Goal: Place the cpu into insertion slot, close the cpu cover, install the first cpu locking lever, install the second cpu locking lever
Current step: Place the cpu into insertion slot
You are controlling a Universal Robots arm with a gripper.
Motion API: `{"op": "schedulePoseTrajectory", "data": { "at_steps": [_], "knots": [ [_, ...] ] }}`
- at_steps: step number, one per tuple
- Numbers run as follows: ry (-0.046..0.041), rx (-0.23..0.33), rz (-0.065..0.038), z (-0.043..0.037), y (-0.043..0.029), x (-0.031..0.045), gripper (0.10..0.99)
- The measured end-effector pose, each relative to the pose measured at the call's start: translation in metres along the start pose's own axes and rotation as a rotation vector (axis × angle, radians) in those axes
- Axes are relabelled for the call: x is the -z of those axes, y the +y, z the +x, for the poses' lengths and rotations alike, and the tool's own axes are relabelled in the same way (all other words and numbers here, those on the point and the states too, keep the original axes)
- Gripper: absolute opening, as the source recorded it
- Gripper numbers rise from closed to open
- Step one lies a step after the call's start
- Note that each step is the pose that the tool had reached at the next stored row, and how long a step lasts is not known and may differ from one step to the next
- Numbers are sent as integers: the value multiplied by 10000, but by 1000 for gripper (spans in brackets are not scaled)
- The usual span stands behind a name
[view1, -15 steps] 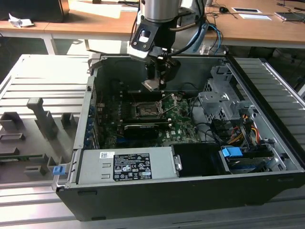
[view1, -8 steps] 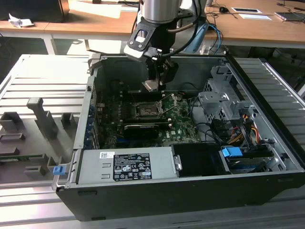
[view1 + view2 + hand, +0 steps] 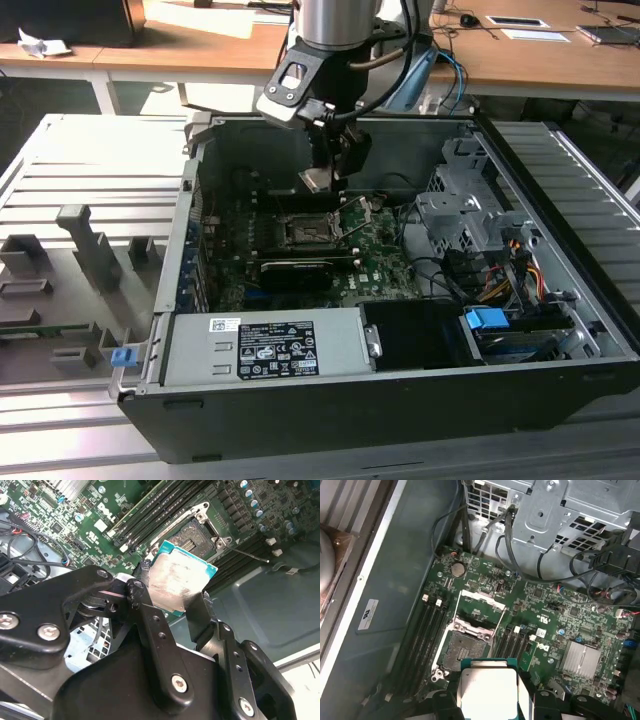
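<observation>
Lowering the cpu point(image 3: 180, 577) flat and square looks to be the heart of the step in hand, judging by how things stand. The hand point(image 3: 172, 600) is clenched on the chip, its two black fingers point(image 3: 145, 605) pressing opposite edges, so the pale metal face shows between them. A good placement would keep that face level, line the chip's corners up with the socket's frame, and let it settle under its own weight rather than be pushed, since a tilted or forced seat could harm the contacts below. The insertion slot point(image 3: 464, 647) sits bare and dark on the green circuit board point(image 3: 545, 610), inside the open computer case point(image 3: 300, 420). The cpu cover point(image 3: 481, 611) appears to be tipped back on the far side of the slot, though the angle makes it hard to be sure how far it stands up. A thin locking lever point(image 3: 249, 555) angles away beside the socket, clear of the opening. In the exterior view the hand hovers over the board with the chip well apart from the slot, which lies below it. In both wrist views the slot shows just past the chip's leading edge, so the chip seems near but not yet centred over its seat.
</observation>
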State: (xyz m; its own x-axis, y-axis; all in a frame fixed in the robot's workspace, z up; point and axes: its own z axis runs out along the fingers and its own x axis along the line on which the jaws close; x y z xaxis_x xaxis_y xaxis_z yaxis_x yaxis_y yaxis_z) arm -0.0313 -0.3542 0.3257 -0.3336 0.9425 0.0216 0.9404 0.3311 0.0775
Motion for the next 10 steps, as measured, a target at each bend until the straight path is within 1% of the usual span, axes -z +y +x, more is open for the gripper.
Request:
{"op": "schedulePoseTrajectory", "data": {
  "at_steps": [10],
  "knots": [
    [-46,-588,-13,0,-1,-16,533]
  ]
}}
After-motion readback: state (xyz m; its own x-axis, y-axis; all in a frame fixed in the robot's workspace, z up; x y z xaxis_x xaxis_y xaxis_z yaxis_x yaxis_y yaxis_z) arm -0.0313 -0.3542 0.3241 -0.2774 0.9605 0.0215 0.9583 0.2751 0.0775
